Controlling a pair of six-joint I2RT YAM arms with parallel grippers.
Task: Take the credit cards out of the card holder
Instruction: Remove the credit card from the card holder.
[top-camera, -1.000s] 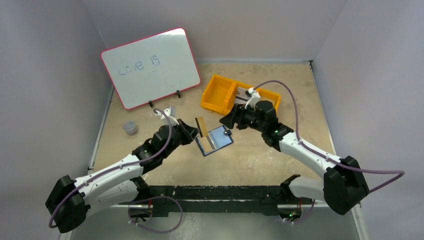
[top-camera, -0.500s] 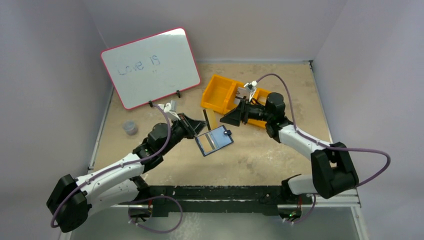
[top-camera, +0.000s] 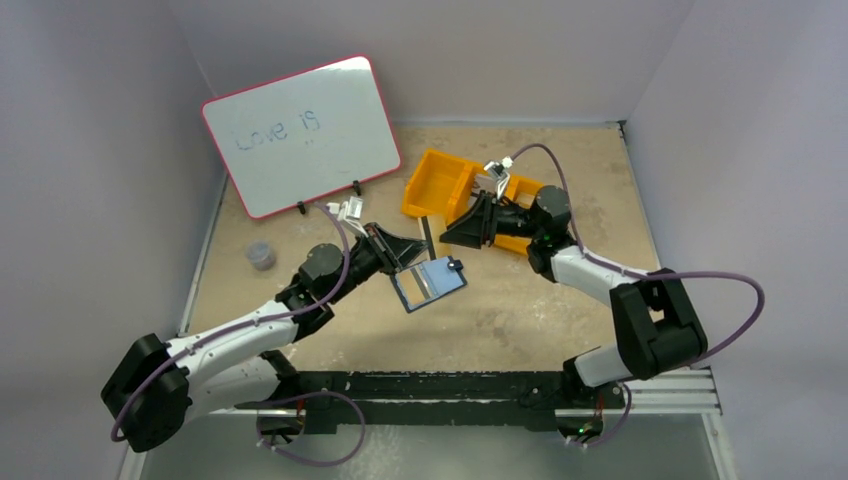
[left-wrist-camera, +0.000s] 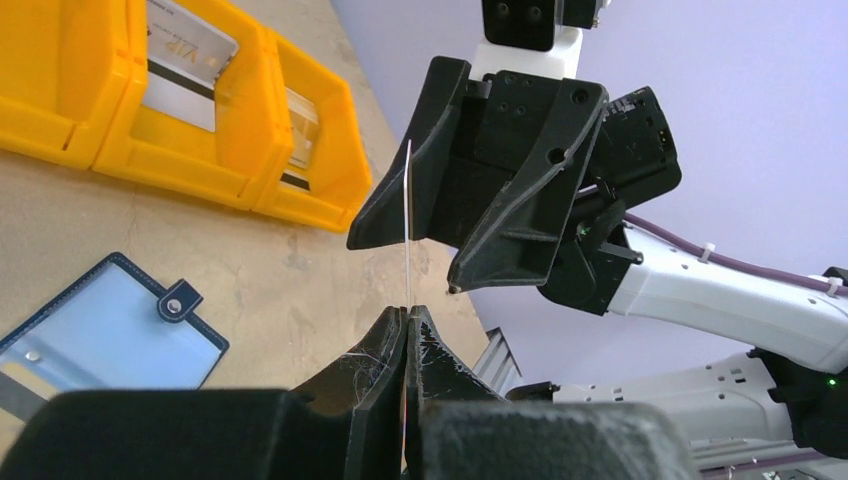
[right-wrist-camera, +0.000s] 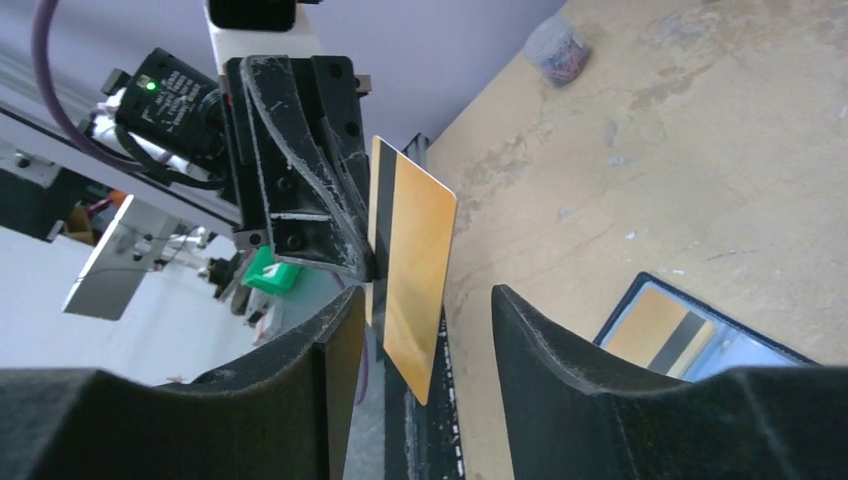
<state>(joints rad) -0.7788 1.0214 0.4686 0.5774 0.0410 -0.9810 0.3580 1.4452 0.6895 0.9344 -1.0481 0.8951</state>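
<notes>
The dark navy card holder (top-camera: 428, 283) lies open on the table, and one gold card with a dark stripe (right-wrist-camera: 665, 338) sits in its clear pocket. My left gripper (top-camera: 405, 248) is shut on another gold, dark-striped credit card (right-wrist-camera: 412, 275) and holds it upright in the air above the holder. That card shows edge-on in the left wrist view (left-wrist-camera: 408, 220). My right gripper (right-wrist-camera: 425, 300) is open, with its jaws on either side of the card's free end and gaps showing on both sides. The holder also shows in the left wrist view (left-wrist-camera: 110, 330).
An orange three-compartment tray (top-camera: 430, 185) stands behind the right gripper, with two cards in its bins (left-wrist-camera: 190, 65) (left-wrist-camera: 300, 120). A pink-framed whiteboard (top-camera: 300, 135) leans at the back left. A small grey cup (top-camera: 261, 255) stands at the left. Walls close in three sides.
My left gripper has lifted the card and carried it right, turning its striped face more to the top camera. My right gripper has drawn back towards the tray, turned to face my left gripper and come round the card.
</notes>
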